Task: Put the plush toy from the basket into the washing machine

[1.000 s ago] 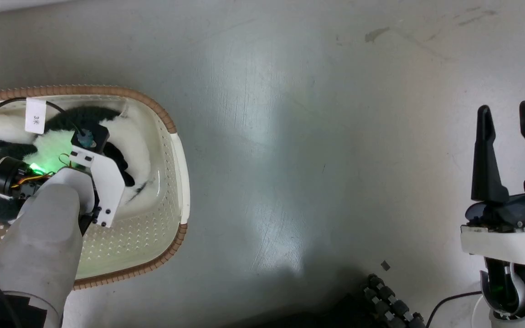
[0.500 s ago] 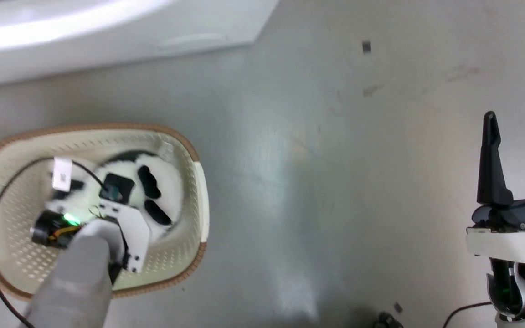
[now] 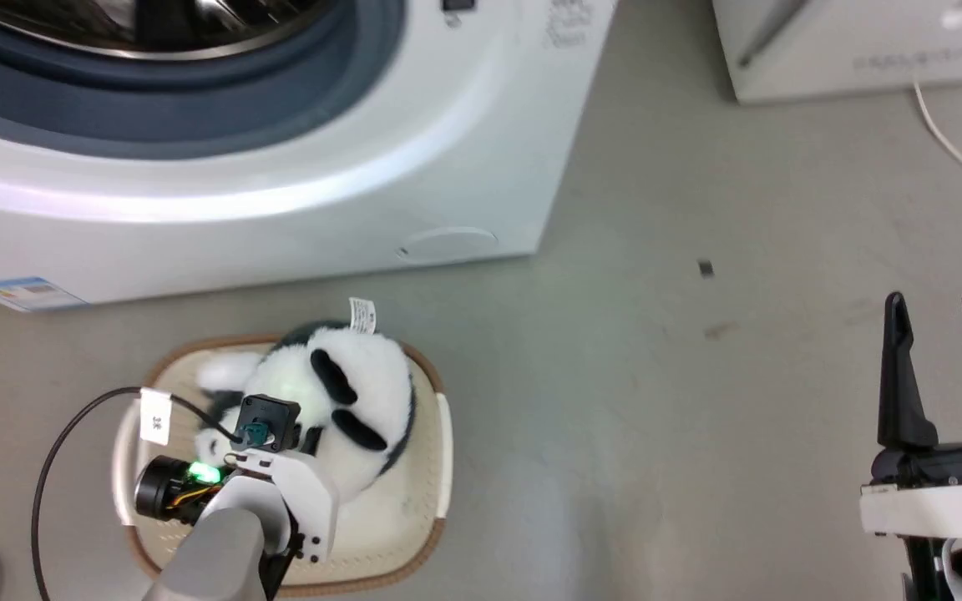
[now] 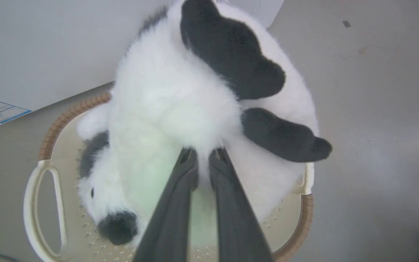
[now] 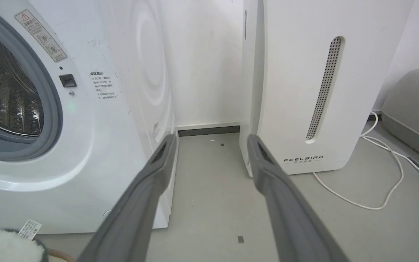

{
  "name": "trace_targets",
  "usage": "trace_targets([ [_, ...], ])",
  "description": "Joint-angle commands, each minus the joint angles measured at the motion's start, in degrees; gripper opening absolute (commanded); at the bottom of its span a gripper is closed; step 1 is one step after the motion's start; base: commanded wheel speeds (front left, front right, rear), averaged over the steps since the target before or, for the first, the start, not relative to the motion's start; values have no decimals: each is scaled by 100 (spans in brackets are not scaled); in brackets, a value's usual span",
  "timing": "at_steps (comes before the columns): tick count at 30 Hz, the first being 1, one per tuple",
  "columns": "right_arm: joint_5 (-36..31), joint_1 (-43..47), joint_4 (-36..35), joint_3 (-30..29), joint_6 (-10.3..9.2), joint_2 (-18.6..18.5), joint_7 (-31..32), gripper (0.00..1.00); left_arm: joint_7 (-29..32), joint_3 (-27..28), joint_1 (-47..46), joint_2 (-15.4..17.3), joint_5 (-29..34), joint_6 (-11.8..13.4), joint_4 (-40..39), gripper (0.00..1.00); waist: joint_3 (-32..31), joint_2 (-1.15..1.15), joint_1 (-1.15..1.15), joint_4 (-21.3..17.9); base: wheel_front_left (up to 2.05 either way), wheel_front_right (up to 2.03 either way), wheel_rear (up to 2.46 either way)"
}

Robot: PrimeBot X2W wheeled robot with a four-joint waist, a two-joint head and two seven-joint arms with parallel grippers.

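1. So, head view: plush toy point(image 3: 356, 384) hangs over the basket point(image 3: 445, 451) on the floor point(image 3: 656, 376), sewn-in tag point(image 3: 362, 315) past the far rim. The washing machine point(image 3: 281, 209) is just beyond. Right hand point(image 3: 932, 300) at lower right, fingers spread, empty.
2. Left wrist view: left hand point(image 4: 203, 154) clenched on the plush toy's point(image 4: 166, 102) white fur, basket point(image 4: 64, 117) underneath.
3. Right wrist view: right hand point(image 5: 211, 142) released, pointing between the washing machine point(image 5: 122, 127), drum point(image 5: 6, 98) exposed, and the FEELBIRD appliance point(image 5: 293, 91). Plush toy point(image 5: 6, 247) at the bottom left corner.
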Motion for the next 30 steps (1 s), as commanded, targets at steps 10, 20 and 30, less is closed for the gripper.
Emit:
trace_targets([
  [10,-72,320,-12,-26,-5,-3,-26,100,-59,437,1109,46,-120,262,-2208,0,-812,0,1,446,0,0,0],
  [20,-45,419,-79,26,-5,-3,-26,100,-59,887,1811,238,153,417,-4385,0,-925,0,1,398,0,0,0],
  [30,46,207,-247,72,-5,-3,-26,100,-60,1444,1245,582,344,378,-5717,0,-263,0,1,98,0,0,0],
])
